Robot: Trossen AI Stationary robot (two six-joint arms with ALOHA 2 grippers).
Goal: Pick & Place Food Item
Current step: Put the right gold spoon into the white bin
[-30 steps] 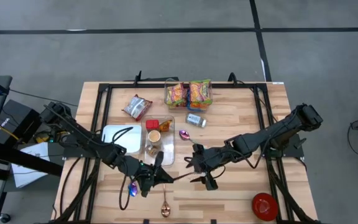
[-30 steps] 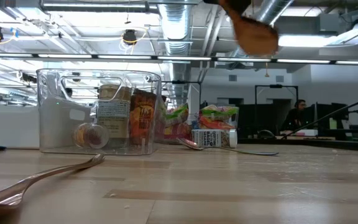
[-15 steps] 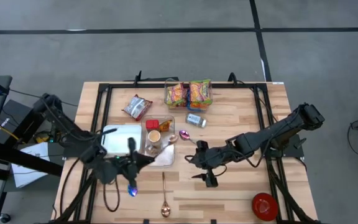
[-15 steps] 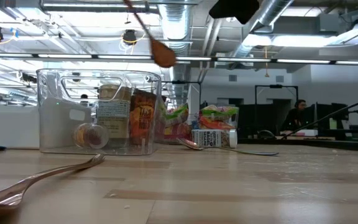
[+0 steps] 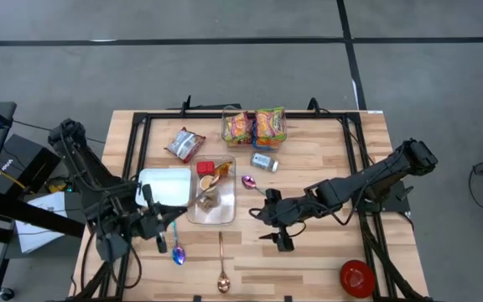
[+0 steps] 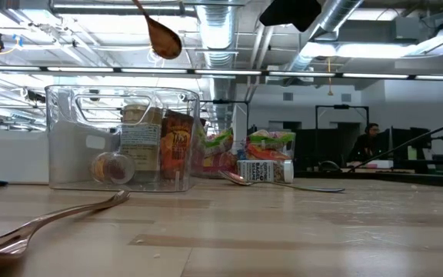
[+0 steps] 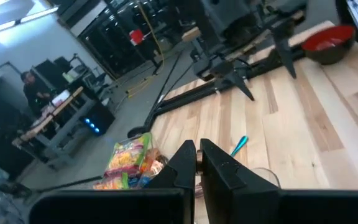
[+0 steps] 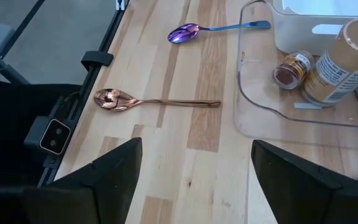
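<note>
Three spoons lie on the table — a copper spoon (image 5: 222, 270), a blue spoon (image 5: 177, 251) and a pink spoon (image 5: 251, 182). Two snack bags (image 5: 253, 127) sit at the far edge. One clear bin (image 5: 221, 212) holds jars and a packet. Left gripper (image 5: 153, 214) is clenched on another spoon — right gripper (image 5: 277, 237) spread wide.

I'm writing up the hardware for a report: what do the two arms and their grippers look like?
Both arms are dark, slim and jointed, with black cables looped along them. The left gripper has two black, angular fingers tapering to narrow tips. The right gripper has two broad, flat, matte black fingers with pointed ends. No markings show on either.
</note>
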